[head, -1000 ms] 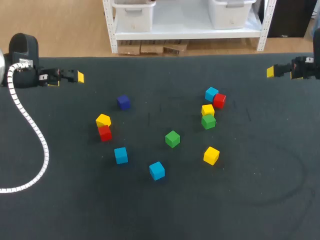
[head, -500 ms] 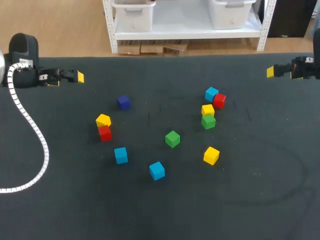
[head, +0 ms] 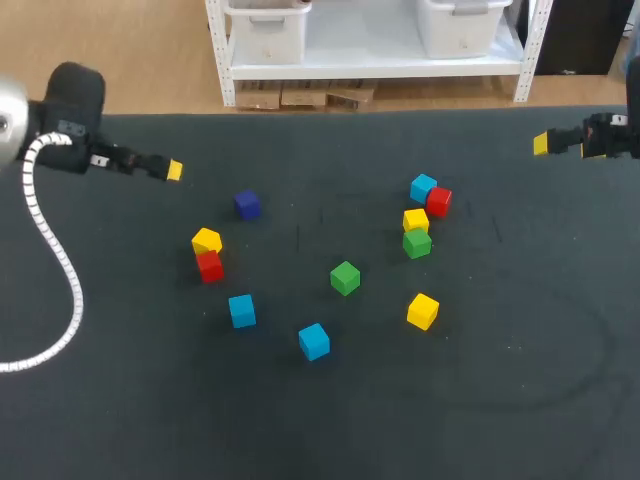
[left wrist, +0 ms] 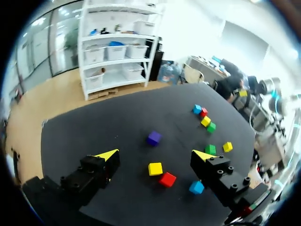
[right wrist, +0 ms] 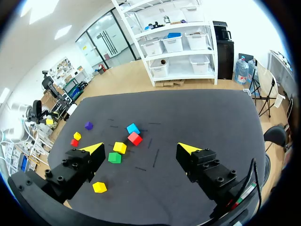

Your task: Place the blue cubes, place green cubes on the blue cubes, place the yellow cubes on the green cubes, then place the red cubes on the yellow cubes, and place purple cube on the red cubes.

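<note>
Blue cube (head: 241, 311) lower left of centre on the table (head: 520, 400) looks nearest your left arm (head: 110, 158); with both arms' jaws open and empty, descend squarely over it.

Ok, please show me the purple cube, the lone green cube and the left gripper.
purple cube (head: 247, 204): head view, middle of the cube.
lone green cube (head: 345, 277): head view, middle of the cube.
left gripper (left wrist: 156, 154): left wrist view, midway between its yellow tips.

Dark matte table (head: 150, 420), evenly lit
</note>
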### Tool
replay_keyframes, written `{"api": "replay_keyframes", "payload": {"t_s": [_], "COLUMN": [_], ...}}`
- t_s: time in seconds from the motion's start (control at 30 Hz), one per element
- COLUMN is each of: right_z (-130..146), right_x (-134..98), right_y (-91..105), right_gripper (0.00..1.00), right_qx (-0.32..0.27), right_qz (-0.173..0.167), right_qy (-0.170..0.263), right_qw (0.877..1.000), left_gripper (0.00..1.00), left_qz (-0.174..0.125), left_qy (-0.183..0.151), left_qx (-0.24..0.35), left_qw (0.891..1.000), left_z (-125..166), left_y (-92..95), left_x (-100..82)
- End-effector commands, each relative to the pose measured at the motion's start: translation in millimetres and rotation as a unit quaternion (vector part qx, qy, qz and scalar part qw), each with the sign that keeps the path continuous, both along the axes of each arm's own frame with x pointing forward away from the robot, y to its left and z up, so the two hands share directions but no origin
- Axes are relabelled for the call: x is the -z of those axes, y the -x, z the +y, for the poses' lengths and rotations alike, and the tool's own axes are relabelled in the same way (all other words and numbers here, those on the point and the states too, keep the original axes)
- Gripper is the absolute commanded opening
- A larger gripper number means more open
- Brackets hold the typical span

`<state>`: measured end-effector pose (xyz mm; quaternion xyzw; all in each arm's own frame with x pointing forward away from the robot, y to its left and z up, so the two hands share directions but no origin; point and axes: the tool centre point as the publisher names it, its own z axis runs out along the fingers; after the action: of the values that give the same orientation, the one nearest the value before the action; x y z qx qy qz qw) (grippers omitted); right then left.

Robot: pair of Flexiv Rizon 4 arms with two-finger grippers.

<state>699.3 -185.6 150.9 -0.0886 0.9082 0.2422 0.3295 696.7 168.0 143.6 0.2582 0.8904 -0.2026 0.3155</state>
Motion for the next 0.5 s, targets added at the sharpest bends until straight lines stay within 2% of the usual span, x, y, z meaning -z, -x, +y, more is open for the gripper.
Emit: {"api": "replay_keyframes", "payload": {"t_s": [0.03,0.17,0.23,0.43,0.5], "right_z": [1,1,1,1,1], "right_x": [0,0,0,0,0], "right_y": [0.0,0.0,0.0,0.0,0.0], "right_gripper": [1.00,1.00,1.00,1.00,1.00], "right_qx": [0.001,0.001,0.001,0.001,0.001], "right_qz": [0.000,0.000,0.000,0.000,0.000], "right_qy": [0.000,0.000,0.000,0.000,0.000], "right_qw": [1.000,1.000,1.000,1.000,1.000], "left_gripper": [1.00,1.00,1.00,1.00,1.00], "left_qz": [0.001,-0.005,-0.013,-0.019,-0.017], "left_qy": [-0.013,-0.059,-0.090,-0.182,-0.189], "left_qx": [0.050,0.124,0.163,0.269,0.300], "left_qw": [0.999,0.991,0.982,0.946,0.935], "left_z": [-4,-9,-10,-10,-9], "left_y": [-5.3,2.4,7.6,22.4,26.6], "left_x": [-4.4,-2.5,-1.8,4.1,5.4]}}
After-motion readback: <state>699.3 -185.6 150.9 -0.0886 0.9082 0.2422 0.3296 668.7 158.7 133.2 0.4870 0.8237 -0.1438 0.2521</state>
